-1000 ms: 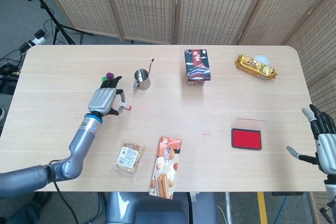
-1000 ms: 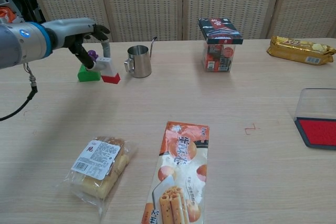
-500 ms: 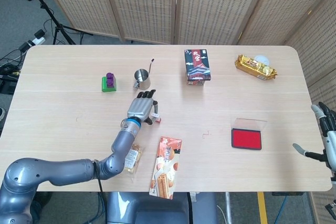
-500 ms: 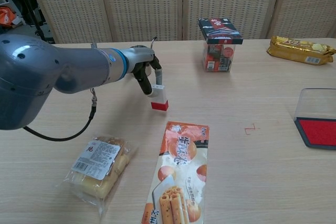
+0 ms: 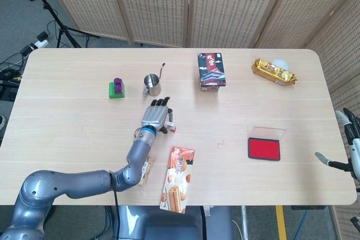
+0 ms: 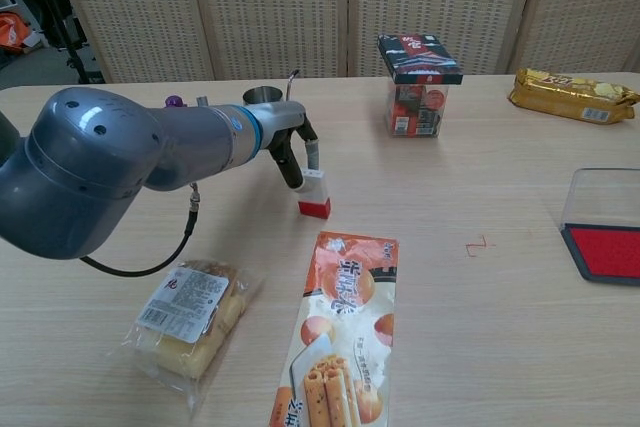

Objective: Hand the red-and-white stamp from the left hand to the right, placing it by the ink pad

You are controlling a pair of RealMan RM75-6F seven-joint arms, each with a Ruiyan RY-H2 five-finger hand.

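Red-and-white stamp [image 6: 315, 193] is pinched in the left hand [image 5: 157, 117], fingers [image 6: 291, 165] closed on its white upper part, red base down, at or just above the counter [image 5: 67, 82]; can't tell from either view if it touches. In head view the stamp [image 5: 172, 127] shows only as a small red-white bit at the hand's 4 o'clock. It sits near counter centre, w/ the left arm [image 6: 120, 162] reaching in from 8 o'clock.

Ink pad [image 5: 264, 148] lies well apart, at 3 o'clock from the stamp, red face up, clear lid [image 6: 603, 198] tilted open behind it. Right hand [image 5: 350, 144] is off the counter's right edge, at 3 o'clock from the pad, fingers apart, holding nothing.

Around the stamp: steel cup [image 5: 152, 85] w/ thin handle at 11 o'clock, near the hand. Green block w/ purple piece [image 5: 116, 89] farther out at 10 o'clock. Long orange snack pack [image 6: 335, 332] at 6 o'clock, near. Clear-wrapped bread [image 6: 188, 315] at 7 o'clock, partly under the arm in head view. Dark box [image 5: 211, 71] at 1 o'clock, well apart. Gold snack bag [image 5: 273, 72] at 2 o'clock, far corner. Small red mark [image 6: 477, 245] on the counter btwn stamp and pad.
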